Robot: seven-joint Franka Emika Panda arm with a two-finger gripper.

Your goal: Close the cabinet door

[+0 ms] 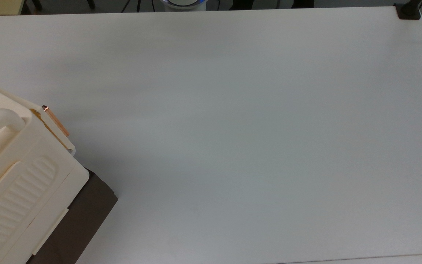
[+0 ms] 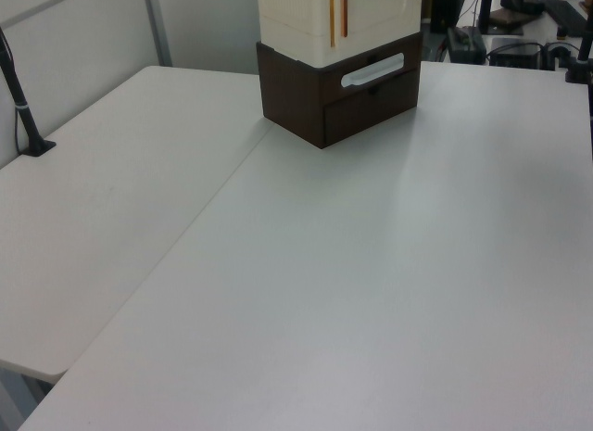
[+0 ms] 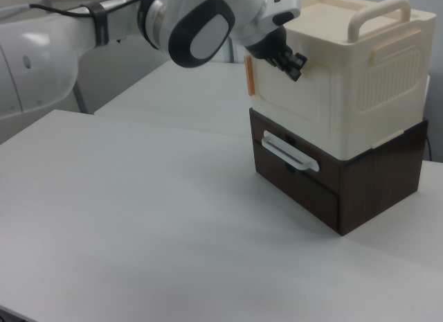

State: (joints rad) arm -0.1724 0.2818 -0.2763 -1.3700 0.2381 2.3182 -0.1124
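The cream cabinet [image 3: 374, 66] with its rounded bar handle [image 3: 381, 10] stands on a dark brown base [image 3: 377, 176]. Its door [image 3: 287, 107] is nearly shut, still slightly ajar, with an orange strip [image 3: 248, 76] along one edge. My gripper [image 3: 289, 61] hovers just in front of the door's upper part, close to it or touching it. In the top view the cabinet [image 1: 20, 172] fills the lower left corner, with the orange strip [image 1: 55, 121] at its front. The left view has the cabinet [image 2: 296, 19] at the back with the door [image 2: 380, 9] slightly ajar.
The brown base has a drawer with a white handle [image 3: 289, 151]. The white table [image 1: 251, 128] stretches wide and bare to the top view's right. A black clamp [image 1: 408, 11] sits at one far corner. A black pole [image 2: 23, 107] stands at the left view's left edge.
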